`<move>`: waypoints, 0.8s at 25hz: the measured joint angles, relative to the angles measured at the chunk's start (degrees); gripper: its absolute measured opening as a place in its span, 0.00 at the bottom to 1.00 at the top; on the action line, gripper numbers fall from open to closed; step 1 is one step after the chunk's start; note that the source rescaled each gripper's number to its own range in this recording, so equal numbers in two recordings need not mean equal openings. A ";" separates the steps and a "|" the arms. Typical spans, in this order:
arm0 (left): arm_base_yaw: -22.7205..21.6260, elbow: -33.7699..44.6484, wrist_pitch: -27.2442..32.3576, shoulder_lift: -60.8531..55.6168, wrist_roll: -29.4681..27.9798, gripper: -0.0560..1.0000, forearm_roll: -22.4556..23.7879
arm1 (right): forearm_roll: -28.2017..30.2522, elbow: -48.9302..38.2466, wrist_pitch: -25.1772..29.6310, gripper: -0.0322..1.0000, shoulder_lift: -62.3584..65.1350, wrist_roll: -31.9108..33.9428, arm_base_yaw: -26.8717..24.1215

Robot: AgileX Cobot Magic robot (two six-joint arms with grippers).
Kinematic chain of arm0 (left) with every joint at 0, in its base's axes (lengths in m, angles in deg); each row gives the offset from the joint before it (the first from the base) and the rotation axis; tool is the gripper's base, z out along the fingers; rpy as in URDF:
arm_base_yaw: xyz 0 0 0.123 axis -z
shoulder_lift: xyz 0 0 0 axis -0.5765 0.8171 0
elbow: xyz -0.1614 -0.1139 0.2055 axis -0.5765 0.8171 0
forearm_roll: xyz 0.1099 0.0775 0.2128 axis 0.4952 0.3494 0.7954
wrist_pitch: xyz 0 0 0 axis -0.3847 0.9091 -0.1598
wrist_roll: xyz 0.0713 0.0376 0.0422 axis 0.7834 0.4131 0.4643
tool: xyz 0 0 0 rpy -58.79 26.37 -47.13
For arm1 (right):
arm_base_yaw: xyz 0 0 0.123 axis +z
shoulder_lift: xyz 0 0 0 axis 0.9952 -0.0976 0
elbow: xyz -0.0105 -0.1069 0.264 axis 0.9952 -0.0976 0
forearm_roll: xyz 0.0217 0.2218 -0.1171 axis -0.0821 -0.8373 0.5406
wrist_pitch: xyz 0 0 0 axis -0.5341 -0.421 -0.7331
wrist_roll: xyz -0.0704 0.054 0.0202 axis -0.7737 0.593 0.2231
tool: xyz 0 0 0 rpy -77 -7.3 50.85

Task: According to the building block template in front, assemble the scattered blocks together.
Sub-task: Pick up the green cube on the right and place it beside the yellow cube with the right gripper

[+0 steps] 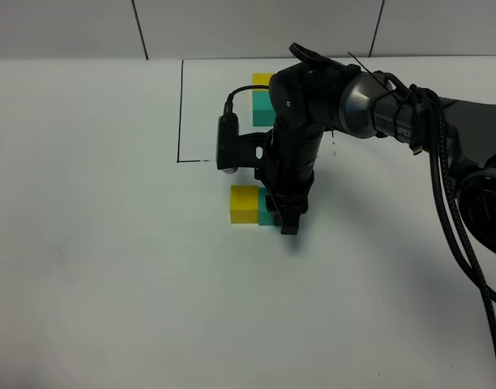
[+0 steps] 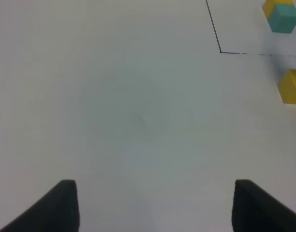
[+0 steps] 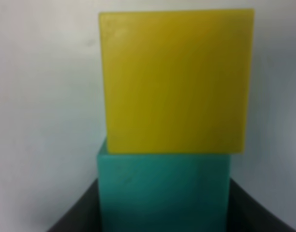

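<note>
The loose yellow cube and teal-green cube sit touching on the white table, just in front of the black outline. Their shared long axis runs left to right in the high view, yellow on the left. The building block template inside the outline runs the other way, yellow far and teal near, with its right edge behind the arm. The right gripper is clamped on the teal-green cube, its fingers against both sides, and hides most of it from above. The left gripper hangs spread wide over bare table, holding nothing; its view cuts off the yellow cube at the edge
</note>
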 joint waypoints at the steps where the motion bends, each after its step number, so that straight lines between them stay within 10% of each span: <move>1: 0.00 0.00 0.00 0.00 0.00 0.45 0.00 | 0.00 0.00 0.00 0.03 0.00 -0.28 0.00; 16: 0.00 0.00 0.00 0.00 0.00 0.45 0.00 | -0.10 0.00 -0.32 0.05 -0.19 0.46 0.07; 20: 0.00 0.00 0.00 0.00 0.00 0.45 0.00 | -0.42 0.00 -1.39 0.25 0.40 1.63 0.14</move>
